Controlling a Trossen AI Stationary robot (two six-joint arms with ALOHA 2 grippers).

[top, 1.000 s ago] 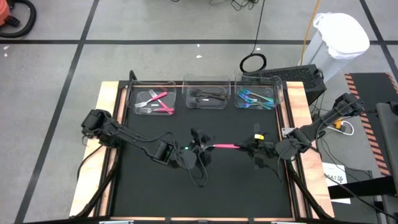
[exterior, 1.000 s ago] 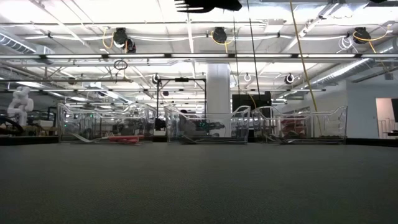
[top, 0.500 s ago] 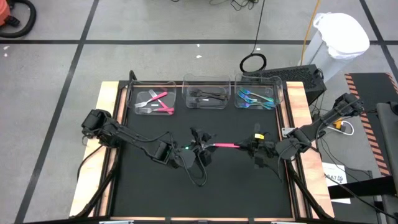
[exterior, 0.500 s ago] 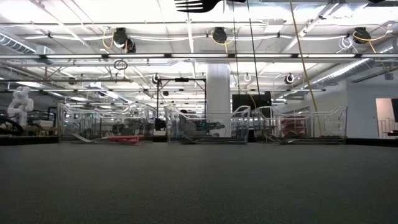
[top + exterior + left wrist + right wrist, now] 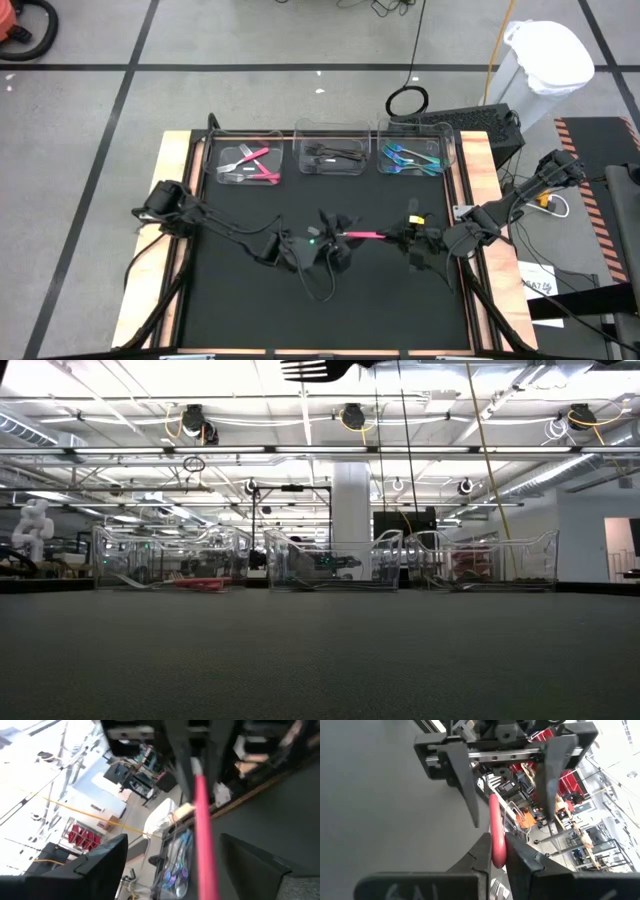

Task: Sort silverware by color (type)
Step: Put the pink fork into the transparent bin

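A fork with a pink handle (image 5: 365, 234) hangs above the middle of the black table mat (image 5: 240, 310). My right gripper (image 5: 405, 237) is shut on it, which also shows in the right wrist view (image 5: 497, 839). My left gripper (image 5: 338, 242) is open. Its two fingers (image 5: 461, 775) stand on either side of the pink handle (image 5: 202, 820) without touching it. From above, the left gripper hides the fork's head. The tines (image 5: 310, 369) show at the top of the low view. My right gripper pinches the pink handle near its free end (image 5: 497, 851) between its two fingers. The fingers come level from the table's right and lie along the fork. The fork is lifted clear of the table, about level, with its head toward the table's left.
Three clear bins stand along the far edge. The left bin (image 5: 245, 162) holds pink-handled pieces, the middle bin (image 5: 333, 155) black ones, and the right bin (image 5: 410, 158) teal ones. Wooden rails (image 5: 180, 150) border the mat.
My left gripper has gone toward the table's right edge, along the pink fork toward my right gripper, and its arm has stretched out after it. The fork and my right gripper have stayed in place.
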